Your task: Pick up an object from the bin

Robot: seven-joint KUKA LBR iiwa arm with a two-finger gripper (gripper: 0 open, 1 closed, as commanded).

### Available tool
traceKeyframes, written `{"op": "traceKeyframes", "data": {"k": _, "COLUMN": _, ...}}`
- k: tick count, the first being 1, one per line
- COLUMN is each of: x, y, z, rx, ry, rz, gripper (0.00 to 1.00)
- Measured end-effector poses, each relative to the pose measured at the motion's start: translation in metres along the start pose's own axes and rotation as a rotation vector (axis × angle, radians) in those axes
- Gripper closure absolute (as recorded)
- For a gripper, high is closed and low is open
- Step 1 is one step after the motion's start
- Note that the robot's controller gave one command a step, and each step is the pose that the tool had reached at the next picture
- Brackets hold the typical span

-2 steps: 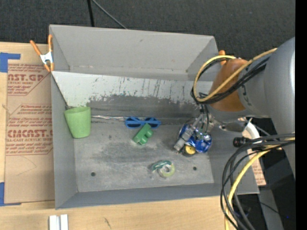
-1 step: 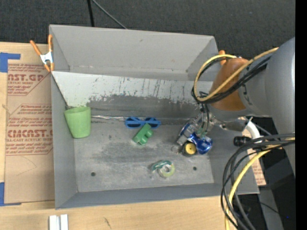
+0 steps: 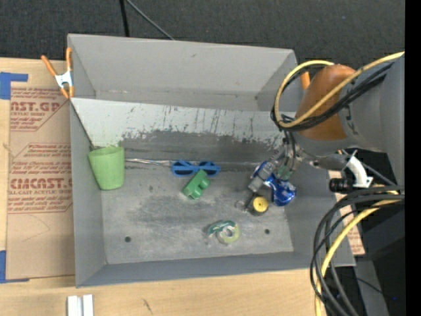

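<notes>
At the right end of the bin's floor, close under the back wall, the gripper (image 3: 284, 168) is lowered onto a small blue plastic toy-like thing (image 3: 283, 193) with a round yellow wheel (image 3: 259, 205) at its near-left corner. The gripper's tip meets the upper part of this blue thing, and the clutter there hides whether it is open or closed; I cannot tell, nor whether the thing is gripped. Above the gripper, the wrist carries a rounded orange cover (image 3: 329, 104), and a yellow cable (image 3: 316, 62) loops round it toward the arm's grey body at the right.

Left of the blue thing, well apart from it, 2 pieces lie together at mid-floor: a small bright green plastic block (image 3: 195, 186), tilted, and just behind it, touching or nearly so, a flat blue plastic piece (image 3: 195, 168) with rounded lobes. Nearer the front wall, between these and the blue thing, lies a pale, greenish translucent ring-shaped piece (image 3: 223, 231) by itself. Farthest from the gripper, against the left wall, 1 light green plastic cup (image 3: 107, 168) lies on its side with its mouth toward the back wall. All of this rests on the scuffed floor of the grey metal bin (image 3: 177, 64).
</notes>
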State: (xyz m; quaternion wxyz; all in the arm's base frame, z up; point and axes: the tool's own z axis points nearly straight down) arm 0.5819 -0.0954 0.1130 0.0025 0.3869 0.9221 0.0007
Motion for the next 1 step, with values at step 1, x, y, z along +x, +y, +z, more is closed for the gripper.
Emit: {"op": "traceKeyframes", "data": {"k": 1, "x": -0.0001, "y": 0.0006, "z": -0.0065, "rx": 0.002, "ry": 0.002, "rz": -0.001, "gripper": 1.0}}
